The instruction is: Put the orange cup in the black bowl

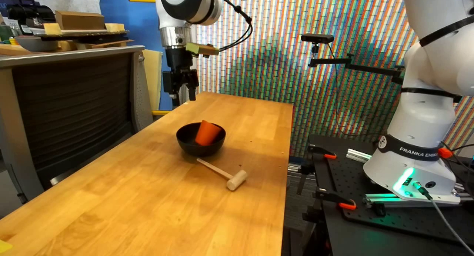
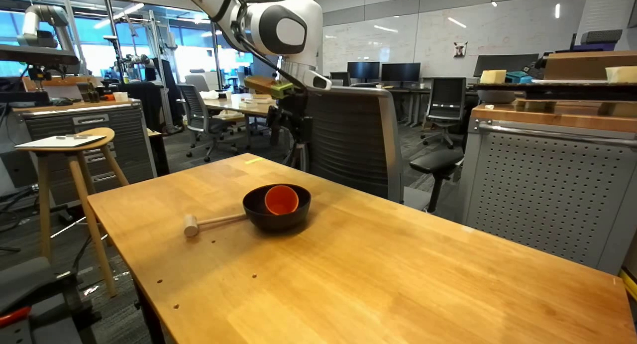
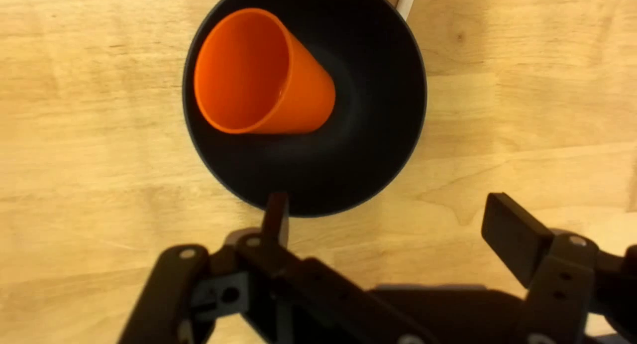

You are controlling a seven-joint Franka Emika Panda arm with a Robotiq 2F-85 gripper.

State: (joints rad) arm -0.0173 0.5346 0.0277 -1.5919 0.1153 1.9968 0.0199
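The orange cup (image 1: 207, 133) lies tilted inside the black bowl (image 1: 192, 149). In an exterior view the cup's open mouth (image 2: 281, 200) faces the camera over the bowl (image 2: 276, 223). In the wrist view the cup (image 3: 308, 92) leans with its rim against the bowl's inner wall, and the bowl (image 3: 368, 150) surrounds it. My gripper (image 1: 184, 96) is open and empty, raised above table height and apart from the bowl. It also shows in an exterior view (image 2: 288, 135). In the wrist view its fingers (image 3: 385, 217) are wide apart, with bare table between them.
A pale wooden mallet (image 1: 237, 180) lies on the wooden table (image 1: 148, 196), its handle end close to the bowl. It also shows in an exterior view (image 2: 191, 225). An office chair (image 2: 353, 140) stands at the table's edge near the gripper.
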